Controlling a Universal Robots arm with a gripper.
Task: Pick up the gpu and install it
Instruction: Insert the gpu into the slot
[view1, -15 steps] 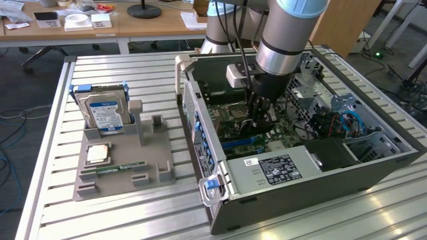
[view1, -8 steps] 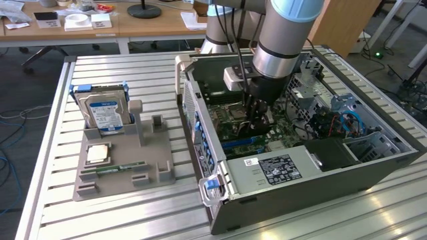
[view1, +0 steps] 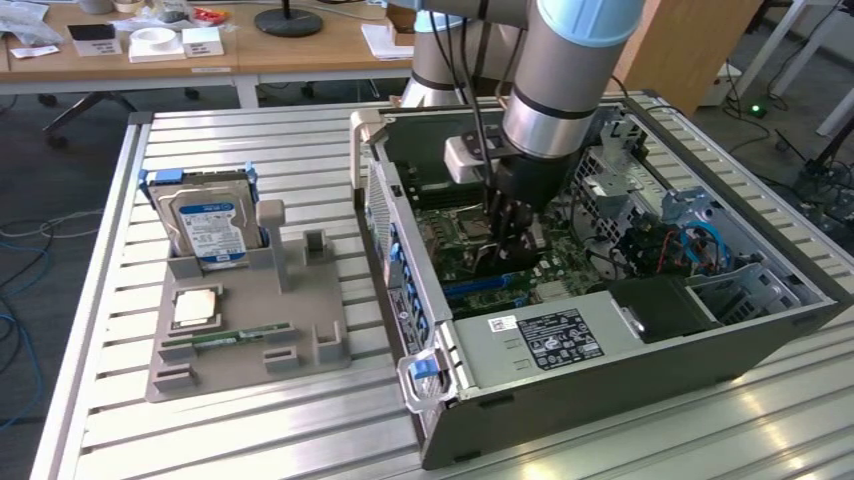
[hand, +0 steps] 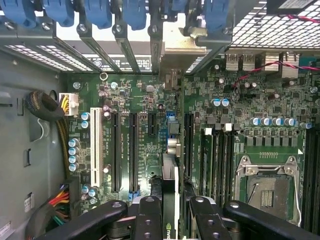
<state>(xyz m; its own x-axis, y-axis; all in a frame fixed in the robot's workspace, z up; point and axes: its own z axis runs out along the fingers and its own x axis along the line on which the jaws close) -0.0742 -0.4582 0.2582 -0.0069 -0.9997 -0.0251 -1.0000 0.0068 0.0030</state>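
Gripper (view1: 514, 250) hangs inside the open computer case (view1: 601, 350), down among the parts over the motherboard (view1: 467, 250). From the wrist view, the gripper (hand: 172, 217) is closed part way, its two black fingers (hand: 150, 220) pressed against either face of the gpu (hand: 170, 187), which it holds on edge. The card runs away from the fingers across the green motherboard (hand: 140, 125), parallel to the long black expansion slots (hand: 133, 150) and just beside them, and its far end reaches towards the rear slot openings under the row of blue retaining clips (hand: 95, 12). Whether its lower edge is seated in a slot cannot be told. The empty processor socket (hand: 267, 187) lies on the other side of the card from those slots. In the exterior view, the case lies on its side on the ribbed metal tabletop (view1: 200, 440). Well apart, to the exterior view's left, a grey fixture tray (view1: 307, 300) carries an upright hard drive (view1: 207, 225) and a narrow green RAM stick (view1: 240, 337).
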